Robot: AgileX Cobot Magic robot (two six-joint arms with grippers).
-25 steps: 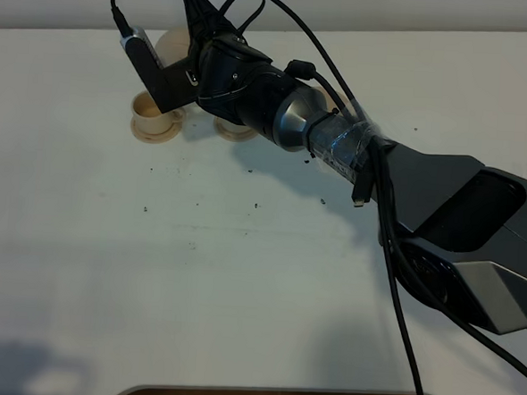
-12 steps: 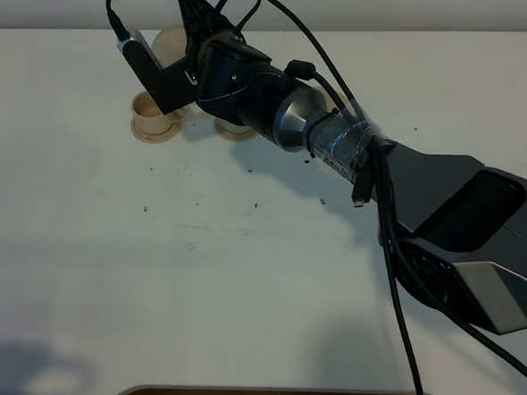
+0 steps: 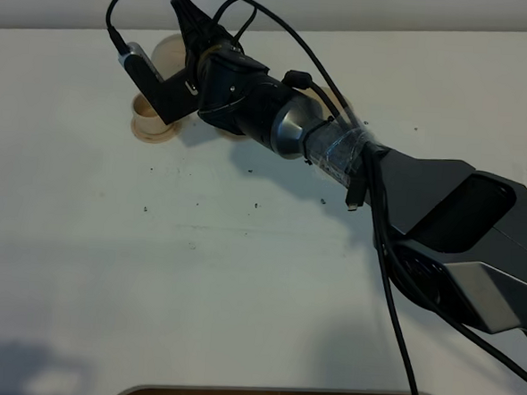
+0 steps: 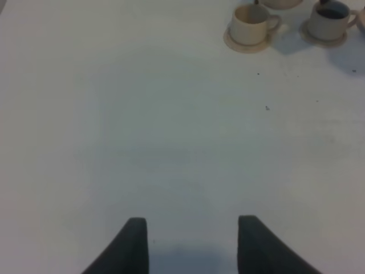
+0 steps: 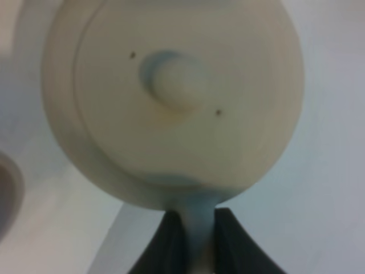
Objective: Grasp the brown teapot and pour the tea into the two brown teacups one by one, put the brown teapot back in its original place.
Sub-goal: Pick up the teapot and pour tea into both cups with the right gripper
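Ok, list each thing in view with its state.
teapot: held by the right gripper, lid on
right gripper: shut on the teapot's handle
left gripper: open, holding nothing
left cup: upright on its saucer, pale inside, looks empty
second cup: upright on its own saucer, dark inside, looks filled

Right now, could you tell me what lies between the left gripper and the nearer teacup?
Only bare table with a few small dark specks, seen in the left wrist view; the left gripper stands open, well clear of that teacup.
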